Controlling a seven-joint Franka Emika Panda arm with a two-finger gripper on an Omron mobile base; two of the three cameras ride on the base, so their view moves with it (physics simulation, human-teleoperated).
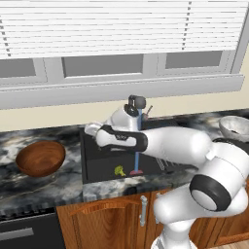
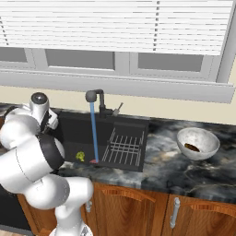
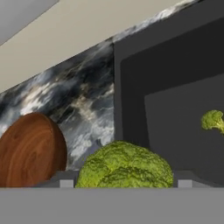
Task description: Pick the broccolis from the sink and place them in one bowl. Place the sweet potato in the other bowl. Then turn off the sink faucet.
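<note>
You are holding one broccoli [image 3: 124, 166] between the gripper [image 3: 124, 183] fingers, above the sink's [image 1: 97, 168] left edge near the wooden bowl [image 1: 40, 158]. The second broccoli [image 1: 119, 170] is lying in the sink. The sweet potato [image 2: 191, 147] is sitting in the grey bowl [image 2: 198, 143]. The faucet [image 2: 94, 96] is running.

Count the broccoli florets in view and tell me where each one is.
2. One broccoli floret sits between the jaws, lifted above the sink's left edge. The other floret lies on the sink floor beside the water stream. More could be hidden behind the arm.
</note>
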